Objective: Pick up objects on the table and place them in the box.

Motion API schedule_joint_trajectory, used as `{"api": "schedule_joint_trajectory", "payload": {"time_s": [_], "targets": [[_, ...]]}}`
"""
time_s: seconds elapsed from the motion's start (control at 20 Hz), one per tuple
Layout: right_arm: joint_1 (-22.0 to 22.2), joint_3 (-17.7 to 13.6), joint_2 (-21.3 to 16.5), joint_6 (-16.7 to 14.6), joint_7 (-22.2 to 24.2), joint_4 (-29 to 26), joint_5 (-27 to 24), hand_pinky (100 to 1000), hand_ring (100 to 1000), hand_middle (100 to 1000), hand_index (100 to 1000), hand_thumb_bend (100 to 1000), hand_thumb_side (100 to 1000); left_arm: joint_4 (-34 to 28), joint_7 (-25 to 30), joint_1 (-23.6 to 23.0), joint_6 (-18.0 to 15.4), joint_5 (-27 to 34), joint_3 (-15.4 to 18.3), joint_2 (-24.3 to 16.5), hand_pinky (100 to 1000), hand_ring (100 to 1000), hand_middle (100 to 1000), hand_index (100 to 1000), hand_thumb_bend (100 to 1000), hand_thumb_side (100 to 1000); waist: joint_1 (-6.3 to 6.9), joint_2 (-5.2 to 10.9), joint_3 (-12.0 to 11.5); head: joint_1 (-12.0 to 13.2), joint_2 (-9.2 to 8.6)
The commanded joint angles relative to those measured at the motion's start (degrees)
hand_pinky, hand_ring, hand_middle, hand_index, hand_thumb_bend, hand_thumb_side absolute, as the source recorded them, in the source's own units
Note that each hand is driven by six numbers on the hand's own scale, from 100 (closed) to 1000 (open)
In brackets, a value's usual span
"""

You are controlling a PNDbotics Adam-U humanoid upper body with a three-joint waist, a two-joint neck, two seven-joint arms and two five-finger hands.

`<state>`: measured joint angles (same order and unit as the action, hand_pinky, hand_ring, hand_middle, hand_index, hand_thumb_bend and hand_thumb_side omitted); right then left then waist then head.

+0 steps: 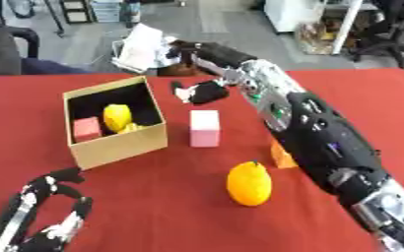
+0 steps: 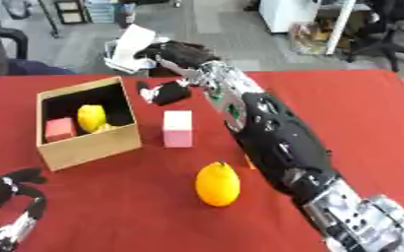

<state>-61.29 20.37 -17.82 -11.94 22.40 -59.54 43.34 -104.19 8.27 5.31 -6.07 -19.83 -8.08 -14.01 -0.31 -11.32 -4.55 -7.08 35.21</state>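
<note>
An open cardboard box [image 1: 119, 142] stands at the table's left, with a yellow object [image 1: 117, 117] and a small pink block [image 1: 86, 128] inside. On the red table [image 1: 153, 206] a pink block [image 1: 205, 128] stands upright right of the box. An orange fruit [image 1: 250, 183] lies nearer me. An orange block [image 1: 282, 157] peeks out from behind my right forearm. My right arm reaches across from the lower right, and its hand [image 1: 207, 91] hovers beyond the pink block, right of the box's far corner. My left hand [image 1: 42, 211] hovers open in the lower left corner, fingers level.
Past the table's far edge lie white papers [image 1: 143, 47] on a wire rack, a dark chair [image 1: 3, 49] at the left, and office clutter at the right. My right forearm [image 1: 326, 142] covers much of the table's right side.
</note>
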Motion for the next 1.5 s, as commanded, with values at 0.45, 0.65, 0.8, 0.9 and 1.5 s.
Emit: {"api": "schedule_joint_trajectory", "payload": {"time_s": [0.45,0.65,0.8,0.9,1.5], "targets": [[1.5,-0.9,-0.7,-2.9,4.6,6.0,8.9,925,921,987,1000,349,538,-1.0,-0.2,0.2,-0.2,0.1,0.7,-0.7,785,619,683,853,339,623,-0.02,0.83,0.4,0.4,-0.23],[1.4,-3.1,0.9,-3.1,2.4,10.5,12.7,915,912,981,1000,335,544,-1.0,-0.1,0.2,-0.2,0.2,0.5,-0.6,785,619,683,853,338,623,0.17,0.8,0.3,0.3,-0.24],[1.2,-4.4,2.0,-3.1,1.0,13.1,14.4,903,899,967,1000,315,553,-1.0,0.0,0.3,-0.2,0.3,0.4,-0.5,784,619,683,853,337,624,0.32,0.75,0.0,0.0,-0.33],[1.1,-5.0,2.7,-3.2,0.4,14.4,15.0,897,889,948,991,309,557,-1.0,0.1,0.3,-0.2,0.3,0.4,-0.4,785,619,683,853,337,624,0.38,0.72,-0.2,-0.1,-0.36],[-0.3,-5.3,3.0,-3.7,-3.3,12.6,12.5,811,738,515,630,205,395,-0.9,0.1,0.3,-0.3,0.4,0.4,-0.4,784,620,684,853,336,624,0.09,0.86,-0.6,-0.2,-0.34]]}}
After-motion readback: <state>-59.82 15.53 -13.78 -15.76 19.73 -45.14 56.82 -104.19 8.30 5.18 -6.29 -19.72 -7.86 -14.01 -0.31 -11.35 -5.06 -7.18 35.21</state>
